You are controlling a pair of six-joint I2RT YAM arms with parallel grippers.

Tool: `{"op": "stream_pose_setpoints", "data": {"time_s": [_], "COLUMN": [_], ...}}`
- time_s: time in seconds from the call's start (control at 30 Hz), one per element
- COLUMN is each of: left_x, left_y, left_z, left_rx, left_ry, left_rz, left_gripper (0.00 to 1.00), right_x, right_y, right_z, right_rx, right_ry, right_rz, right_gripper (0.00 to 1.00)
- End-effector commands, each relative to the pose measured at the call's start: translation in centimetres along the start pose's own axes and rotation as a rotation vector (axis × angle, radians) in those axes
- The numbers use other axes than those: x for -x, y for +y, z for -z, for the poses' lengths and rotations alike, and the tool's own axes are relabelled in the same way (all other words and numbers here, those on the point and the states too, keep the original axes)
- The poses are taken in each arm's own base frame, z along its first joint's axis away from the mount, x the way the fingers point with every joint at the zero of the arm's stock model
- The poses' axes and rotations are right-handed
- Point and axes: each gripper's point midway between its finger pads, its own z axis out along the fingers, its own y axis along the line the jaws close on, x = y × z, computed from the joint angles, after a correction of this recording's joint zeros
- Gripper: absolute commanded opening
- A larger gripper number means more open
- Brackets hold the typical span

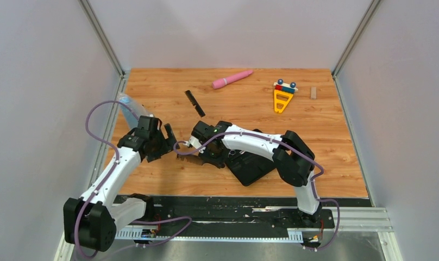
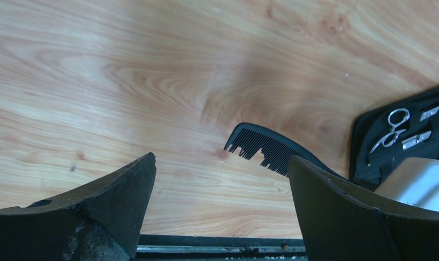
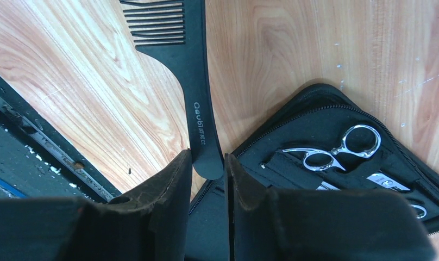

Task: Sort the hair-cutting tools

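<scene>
A black comb with a handle lies over the wood just left of the open black zip case. My right gripper is shut on the end of its handle. The same comb pokes out toothed end first between my left gripper's fingers. My left gripper is wide open and holds nothing; it hovers above the table just left of the comb. A second slim black comb lies farther back. Silver scissors sit strapped inside the case, also seen in the left wrist view.
A pink wand lies at the back. A yellow toy and a small wooden block sit at the back right. A clear plastic bottle lies at the left edge. The table's black front rail runs close below the left gripper.
</scene>
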Motion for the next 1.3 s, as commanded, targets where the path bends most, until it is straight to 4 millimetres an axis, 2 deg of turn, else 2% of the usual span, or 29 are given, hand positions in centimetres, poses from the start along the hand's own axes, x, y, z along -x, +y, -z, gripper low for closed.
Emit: {"op": "stream_pose_setpoints", "data": {"time_s": [0.0,0.13,0.2,0.43,0.53,0.77,1.0,1.07,1.13,1.27], "left_x": [-0.7,-1.3,-1.6,-1.9,-1.9,-1.7,-1.8,-1.8,-1.8,-1.6], "left_y": [-2.3,-3.8,-3.8,-2.6,-2.7,-4.0,-4.1,-4.1,-4.1,-4.3], "left_z": [-1.4,-2.3,-2.8,-4.3,-4.7,-4.8,-4.9,-4.9,-4.9,-4.5], "left_rx": [-0.13,-0.218,-0.234,-0.235,-0.275,-0.37,-0.394,-0.393,-0.397,-0.412], "left_ry": [0.037,0.062,0.074,0.058,0.057,0.069,0.071,0.072,0.071,0.061], "left_rz": [0.069,0.114,0.142,0.262,0.313,0.329,0.33,0.329,0.33,0.331], "left_gripper": [0.99,0.98,0.98,0.96,0.93,0.7,0.47,0.38,0.23,0.04], "right_x": [1.1,1.0,1.1,1.5,1.6,1.9,2.1,2.1,2.1,2.3], "right_y": [-0.1,-0.1,-0.2,-0.2,-0.2,-0.1,0.0,0.0,0.1,-0.2], "right_z": [1.3,1.4,1.6,2.2,2.4,2.7,2.9,2.9,2.8,2.8], "right_rx": [0.005,0.002,0.005,0.012,0.012,0.02,0.036,0.039,0.043,0.039], "right_ry": [-0.076,-0.085,-0.1,-0.141,-0.152,-0.173,-0.189,-0.192,-0.192,-0.209], "right_rz": [-0.018,-0.025,-0.03,-0.04,-0.043,-0.044,-0.044,-0.045,-0.046,-0.063], "right_gripper": [0.0,0.0,0.0,0.0,0.0,0.0,0.0,0.0,0.0,0.02]}}
